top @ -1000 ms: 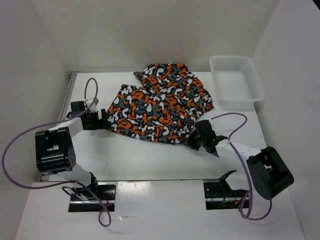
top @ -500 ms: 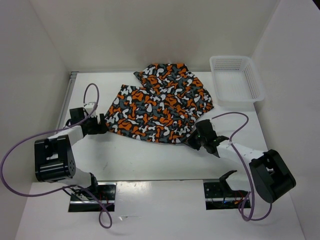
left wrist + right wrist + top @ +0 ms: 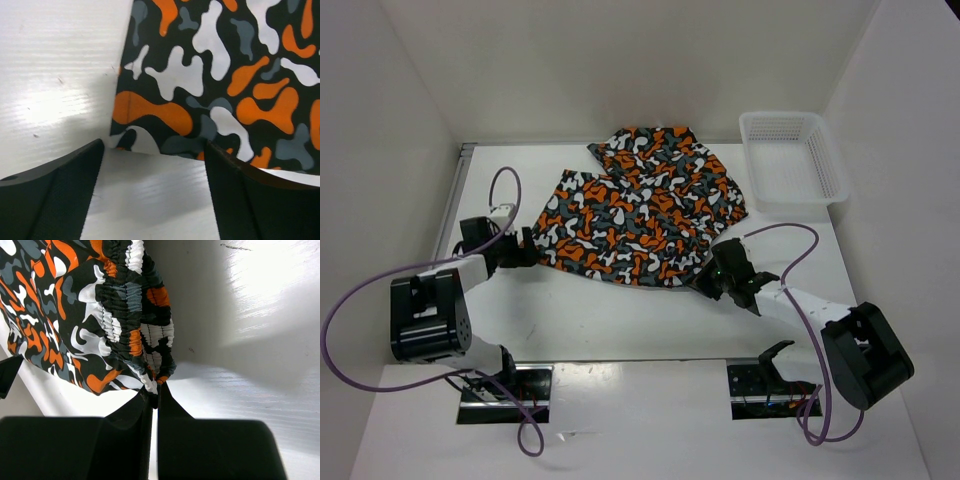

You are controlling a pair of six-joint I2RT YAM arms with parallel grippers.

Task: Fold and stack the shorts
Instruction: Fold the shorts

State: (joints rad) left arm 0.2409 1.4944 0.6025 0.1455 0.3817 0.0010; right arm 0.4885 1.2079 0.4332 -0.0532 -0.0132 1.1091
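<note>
Left gripper (image 3: 154, 145), jaws apart, edges up to the shorts' (image 3: 640, 215) hem corner as the right gripper (image 3: 154, 396) stays pinched on the waistband, ready to fold.

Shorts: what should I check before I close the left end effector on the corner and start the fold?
1. Right end effector shut on the shorts' waistband: ok.
2. Left end effector open: ok.
3. Shorts' corner lined up between the left fingers: ok.
4. Corner far enough between them: not ok, only at the fingertips.
5. White mesh basket apart from the shorts: cannot tell, very close.
</note>
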